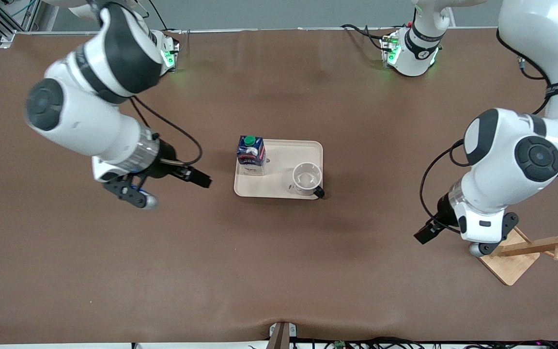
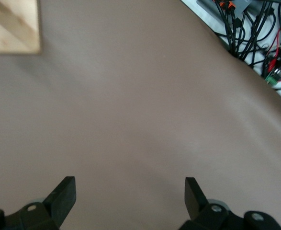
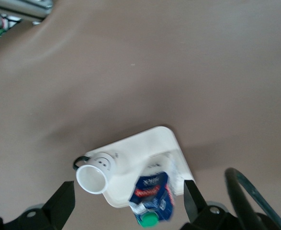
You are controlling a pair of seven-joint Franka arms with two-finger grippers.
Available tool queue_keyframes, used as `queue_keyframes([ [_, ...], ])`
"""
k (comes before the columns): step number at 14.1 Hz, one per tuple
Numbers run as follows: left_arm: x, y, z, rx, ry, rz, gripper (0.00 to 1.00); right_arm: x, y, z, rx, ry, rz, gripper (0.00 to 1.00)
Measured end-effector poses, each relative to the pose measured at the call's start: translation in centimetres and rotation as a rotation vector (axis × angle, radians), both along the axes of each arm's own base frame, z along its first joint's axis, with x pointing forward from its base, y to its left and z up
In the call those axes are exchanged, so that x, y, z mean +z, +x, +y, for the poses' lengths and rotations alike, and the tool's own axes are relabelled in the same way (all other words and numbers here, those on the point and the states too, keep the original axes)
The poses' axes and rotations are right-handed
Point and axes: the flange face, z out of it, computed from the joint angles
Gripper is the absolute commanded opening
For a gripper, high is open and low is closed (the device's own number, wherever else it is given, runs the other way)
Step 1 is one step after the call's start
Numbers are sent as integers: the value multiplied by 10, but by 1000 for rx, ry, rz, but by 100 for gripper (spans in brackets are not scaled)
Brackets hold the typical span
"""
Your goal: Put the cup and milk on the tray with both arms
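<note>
Cup (image 1: pixel 306 178) & milk (image 1: pixel 251 154) at tray (image 1: pixel 279 154) edges.

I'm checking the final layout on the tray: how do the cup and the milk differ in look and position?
The cup is a round white mug, open at the top, with a black handle; the milk is a boxy dark-blue and white carton shut by a green cap. The cup stands nearer the front camera, toward the left arm's end of the tray; the milk stands farther, toward the right arm's end. Both stand upright on it, ungripped.
</note>
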Motion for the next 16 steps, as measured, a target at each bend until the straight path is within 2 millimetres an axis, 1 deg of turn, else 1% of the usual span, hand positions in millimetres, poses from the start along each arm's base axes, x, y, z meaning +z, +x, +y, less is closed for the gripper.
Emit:
queue_keyframes([
  [2, 19, -11, 17, -46, 38, 58, 100, 36, 3, -44, -18, -78, -5, 100],
  [4, 38, -17, 35, -128, 66, 98, 100, 70, 4, -90, 12, -168, -74, 100],
  [5, 49, -19, 47, -168, 76, 103, 100, 83, -1, -121, 74, -193, -84, 100],
  [6, 63, -20, 61, -205, 82, 94, 100, 92, -5, -160, 151, -203, -85, 100],
  [7, 79, -23, 76, -243, 91, 83, 100, 98, -10, -204, 229, -203, -94, 100],
  [8, 95, -29, 90, -279, 101, 78, 100, 101, -16, -245, 306, -199, -104, 100],
  [9, 108, -36, 100, -307, 110, 78, 100, 100, -24, -277, 382, -190, -108, 100],
  [10, 119, -42, 106, -326, 117, 80, 100, 97, -35, -299, 424, -182, -108, 100],
  [11, 129, -48, 109, -338, 123, 79, 100, 92, -45, -308, 444, -179, -116, 100],
  [14, 153, -64, 107, -370, 138, 83, 100, 77, -83, -297, 467, -221, -213, 100],
  [15, 161, -70, 106, -390, 144, 84, 100, 78, -93, -295, 487, -234, -240, 100],
  [16, 169, -76, 106, -407, 152, 83, 100, 86, -100, -297, 500, -241, -257, 100],
])
